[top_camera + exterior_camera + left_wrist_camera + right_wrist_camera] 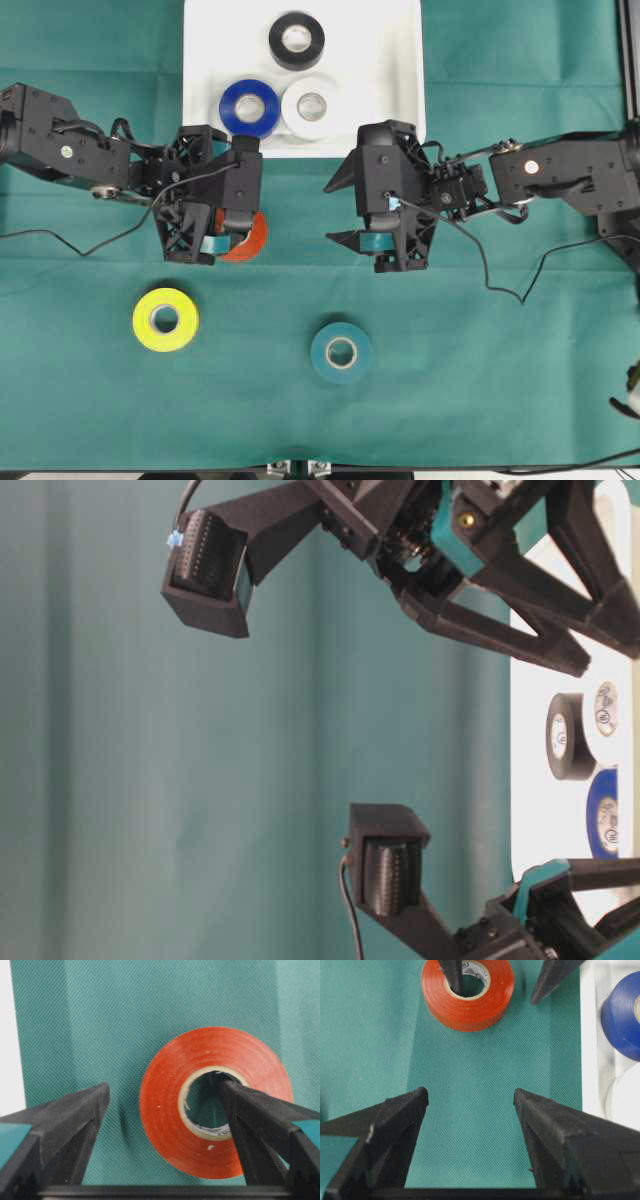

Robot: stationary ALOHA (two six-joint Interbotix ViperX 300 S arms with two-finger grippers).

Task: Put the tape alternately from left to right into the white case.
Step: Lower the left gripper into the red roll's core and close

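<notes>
We are holding our left hand (165, 1110) wide astride the wall of the red-orange round tape roll (165, 1100) on the green surface (480, 350), one finger in its core for pinching, while our right hand (470, 1105) is waiting wide and empty opposite.

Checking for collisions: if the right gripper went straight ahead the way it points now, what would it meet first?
Only bare cloth lies between the open right gripper and the red-orange roll, where the left gripper's fingers already straddle its wall; probably those first, though depth is unclear.
</notes>
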